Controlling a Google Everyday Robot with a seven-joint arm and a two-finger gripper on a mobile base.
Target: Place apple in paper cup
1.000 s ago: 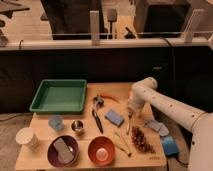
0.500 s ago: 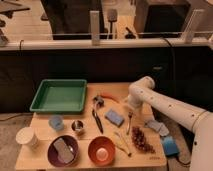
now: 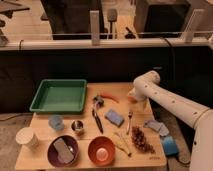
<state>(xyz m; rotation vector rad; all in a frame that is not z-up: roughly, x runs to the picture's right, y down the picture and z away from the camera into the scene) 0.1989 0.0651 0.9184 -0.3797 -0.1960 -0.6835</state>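
Note:
The paper cup (image 3: 26, 137), wide and cream, stands upright at the table's front left corner. My gripper (image 3: 133, 103) hangs down from the white arm (image 3: 150, 85) over the right middle of the table, near the red chili and far from the cup. A small yellow-orange patch, probably the apple (image 3: 130, 99), shows right at the gripper. I cannot tell whether it is held or lies on the table.
A green tray (image 3: 59, 95) sits at the back left. A red chili (image 3: 107, 97), black utensil (image 3: 95, 114), blue sponge (image 3: 114, 117), fork (image 3: 129, 120), grapes (image 3: 141, 140), light-blue cup (image 3: 56, 121), metal cup (image 3: 77, 126), purple bowl (image 3: 63, 150) and orange bowl (image 3: 101, 150) fill the table.
My gripper has moved from above the fork toward the table's far edge and slightly right. The objects on the table have stayed where they were.

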